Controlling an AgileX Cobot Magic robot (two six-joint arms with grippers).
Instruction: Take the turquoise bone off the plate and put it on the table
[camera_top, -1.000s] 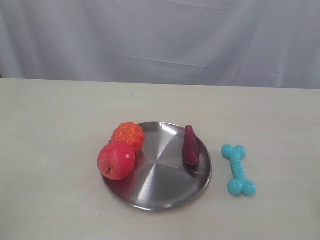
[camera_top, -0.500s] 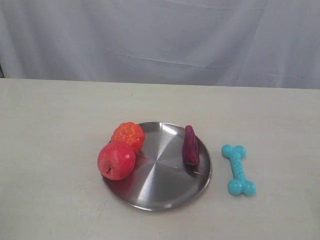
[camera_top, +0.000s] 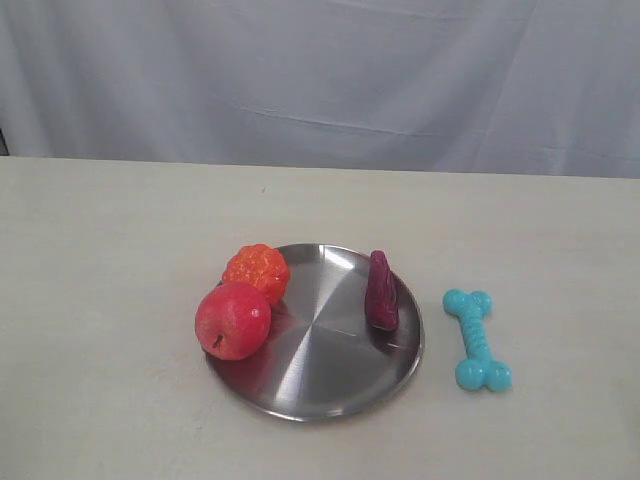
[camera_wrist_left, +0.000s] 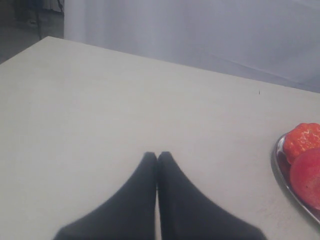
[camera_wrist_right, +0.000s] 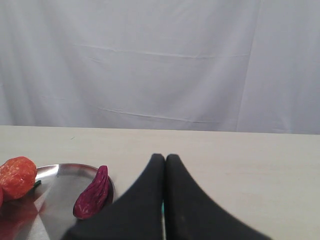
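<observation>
Across the lower two thirds of the exterior view lies the table. At centre frame rests the plate, with a red apple and an orange knobbly fruit at its left edge and a dark purple piece at its right edge. Right of centre, the turquoise bone lies flat on the table, just beside the plate's right rim and clear of it. Its long axis runs near-vertical in the frame, with the lower end leaning slightly right. Neither arm appears in this view. The right gripper has its fingers pressed together on nothing, and so has the left gripper. Judgement: the right arm is nearer, since its camera sees the plate's purple-piece side. The placement looks done.
</observation>
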